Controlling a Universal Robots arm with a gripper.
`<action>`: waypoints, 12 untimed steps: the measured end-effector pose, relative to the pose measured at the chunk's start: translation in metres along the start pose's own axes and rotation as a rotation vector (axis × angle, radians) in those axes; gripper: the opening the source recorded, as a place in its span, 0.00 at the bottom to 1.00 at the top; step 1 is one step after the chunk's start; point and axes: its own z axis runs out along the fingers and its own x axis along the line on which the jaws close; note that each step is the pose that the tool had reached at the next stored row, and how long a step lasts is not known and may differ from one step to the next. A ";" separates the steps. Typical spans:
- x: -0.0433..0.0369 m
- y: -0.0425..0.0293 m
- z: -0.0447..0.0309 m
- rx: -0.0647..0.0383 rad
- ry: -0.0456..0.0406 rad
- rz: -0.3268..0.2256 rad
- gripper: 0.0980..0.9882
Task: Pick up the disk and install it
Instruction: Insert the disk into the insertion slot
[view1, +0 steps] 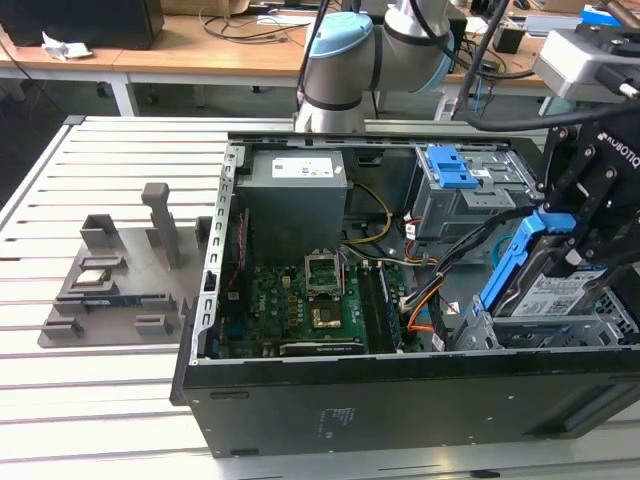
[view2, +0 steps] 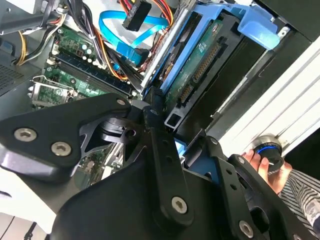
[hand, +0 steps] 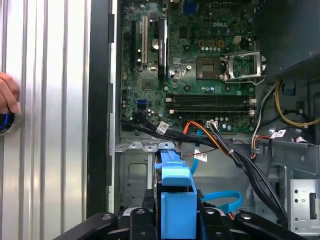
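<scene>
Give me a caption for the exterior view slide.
Gripper holds the tilted disk by its blue carrier inside the open computer case.

Clock positions are read in the exterior view, centred on the disk (view1: 550, 295), which the gripper (view1: 570, 235) clamps.

- 9 o'clock, just beside: a black cable bundle (view1: 470, 245) crosses the case interior.
- 9 o'clock, farther: open room above the motherboard (view1: 300, 300).
- 11 o'clock, near: the grey drive bay (view1: 455, 190) stands upright.
- 6 o'clock: the black case wall (view1: 400, 400) closes that side.

In the first wrist view, a person's hand (hand: 6, 100) rests on the slatted table (hand: 50, 125), outside the case.
</scene>
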 end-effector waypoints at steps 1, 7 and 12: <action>0.0000 -0.0002 0.0028 0.000 0.0003 0.000 0.30; -0.0001 -0.0003 0.0053 0.000 -0.0003 0.000 0.30; -0.0001 -0.0003 0.0054 0.000 0.0000 0.000 0.38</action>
